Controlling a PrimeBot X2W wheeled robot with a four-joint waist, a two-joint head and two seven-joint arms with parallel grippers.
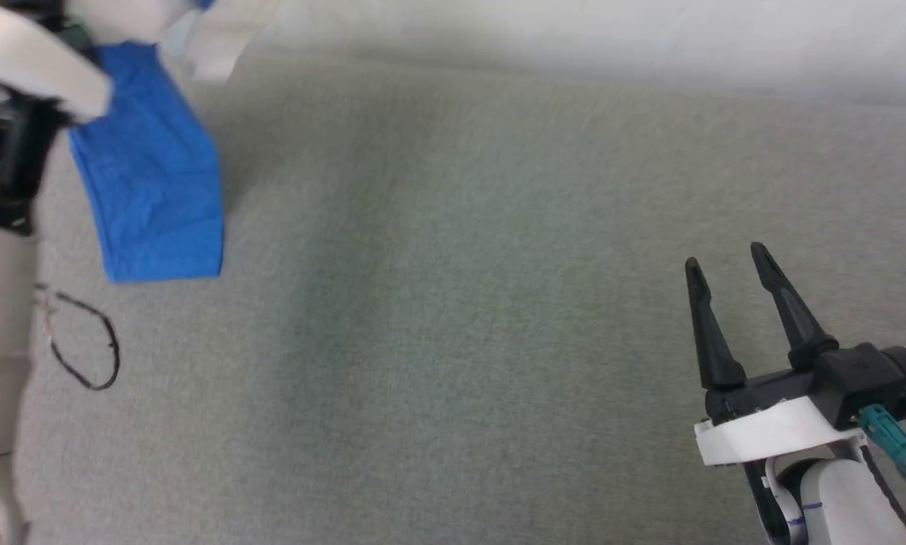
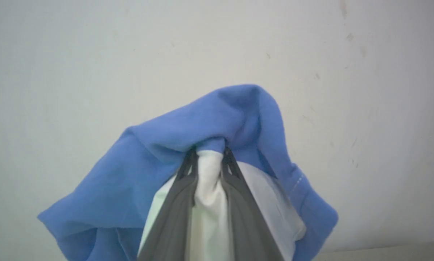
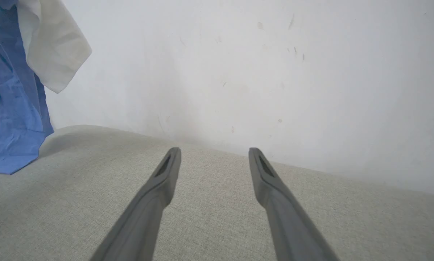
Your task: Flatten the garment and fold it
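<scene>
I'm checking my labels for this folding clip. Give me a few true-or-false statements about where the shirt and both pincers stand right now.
1. The left pincer is shut on the garment. True.
2. The right pincer grips a blue sleeve. False: it is open and empty over the grey cloth surface.
3. The garment lies spread flat. False: it hangs bunched from the left pincer.
4. A thin black cable loops at the head view's left side. True.
</scene>
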